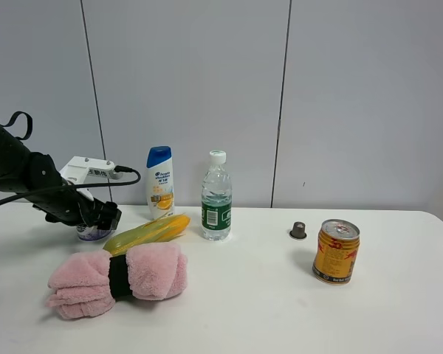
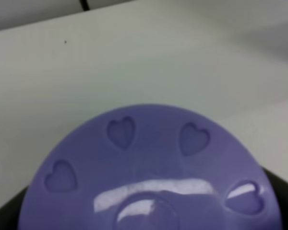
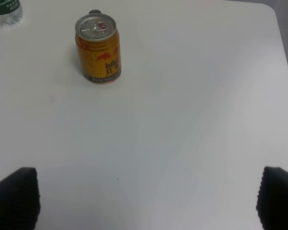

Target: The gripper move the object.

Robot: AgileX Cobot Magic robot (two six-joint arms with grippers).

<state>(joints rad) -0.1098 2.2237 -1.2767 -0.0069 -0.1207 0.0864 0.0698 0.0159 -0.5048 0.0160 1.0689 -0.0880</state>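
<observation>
Black left arm point(image 1: 29, 177) low, claw point(image 1: 103, 217) tight around the purple-lidded tub point(image 2: 151, 163).

The left arm point(image 1: 18, 171) slants down from the left edge to its low left gripper point(image 1: 97, 218), grip unclear; the right gripper point(image 3: 146, 201) has its jaws wide apart.

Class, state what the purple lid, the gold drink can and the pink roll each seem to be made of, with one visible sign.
Purple lid: probably moulded plastic, glossy; bright highlight, pressed-in hearts.
Gold drink can: likely metal; silvery top, printed sides.
Pink roll: soft fleecy fabric, matte; fuzzy, bulging folds under a black band.
</observation>
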